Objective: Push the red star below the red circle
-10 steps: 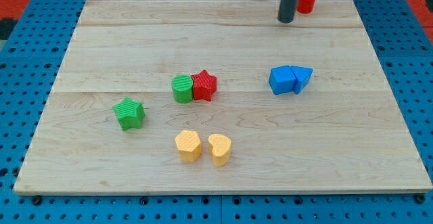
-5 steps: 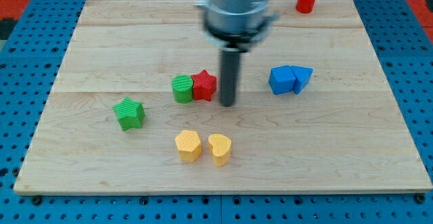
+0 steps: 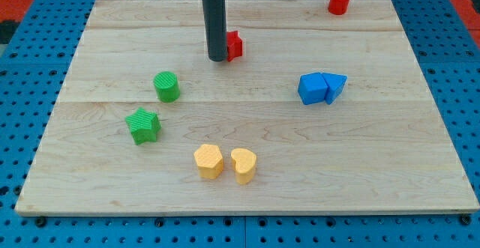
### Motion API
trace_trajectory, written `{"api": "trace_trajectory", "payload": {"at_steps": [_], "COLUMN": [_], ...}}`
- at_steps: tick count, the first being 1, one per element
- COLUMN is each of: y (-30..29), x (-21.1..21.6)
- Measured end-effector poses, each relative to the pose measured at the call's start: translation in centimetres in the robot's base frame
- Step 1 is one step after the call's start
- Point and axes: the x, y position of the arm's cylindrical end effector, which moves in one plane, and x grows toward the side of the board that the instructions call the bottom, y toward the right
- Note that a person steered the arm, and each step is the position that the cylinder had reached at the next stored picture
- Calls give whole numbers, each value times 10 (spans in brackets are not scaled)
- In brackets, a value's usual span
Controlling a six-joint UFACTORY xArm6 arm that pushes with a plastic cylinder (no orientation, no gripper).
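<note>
The red star (image 3: pixel 235 45) lies in the upper middle of the wooden board, partly hidden behind my rod. My tip (image 3: pixel 218 58) rests on the board against the star's left side. The red circle (image 3: pixel 339 1) stands at the view's top right, near the board's far edge. The star is well to the left of the circle and a little lower in the view.
A green cylinder (image 3: pixel 166 86) and a green star (image 3: pixel 143 125) sit at the left. A blue cube (image 3: pixel 312 88) touches a blue triangle (image 3: pixel 335 86) at the right. Two yellow blocks (image 3: pixel 209 160) (image 3: pixel 244 165) sit side by side near the bottom. The wooden board (image 3: pixel 390 150) lies on a blue pegboard.
The red star has moved up the board, away from the green cylinder. The cylinder has shifted left. My tip went from the star's right side to its left side.
</note>
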Motion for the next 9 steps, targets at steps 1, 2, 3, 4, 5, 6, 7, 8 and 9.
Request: {"api": "trace_trajectory", "payload": {"at_steps": [1,2,3,4,5,6,7,8,9], "y": [10,26,46,63,32,13,66,131,135], "x": [-2,-5,-13,-23,-8,-40,-67,-67,-45]}}
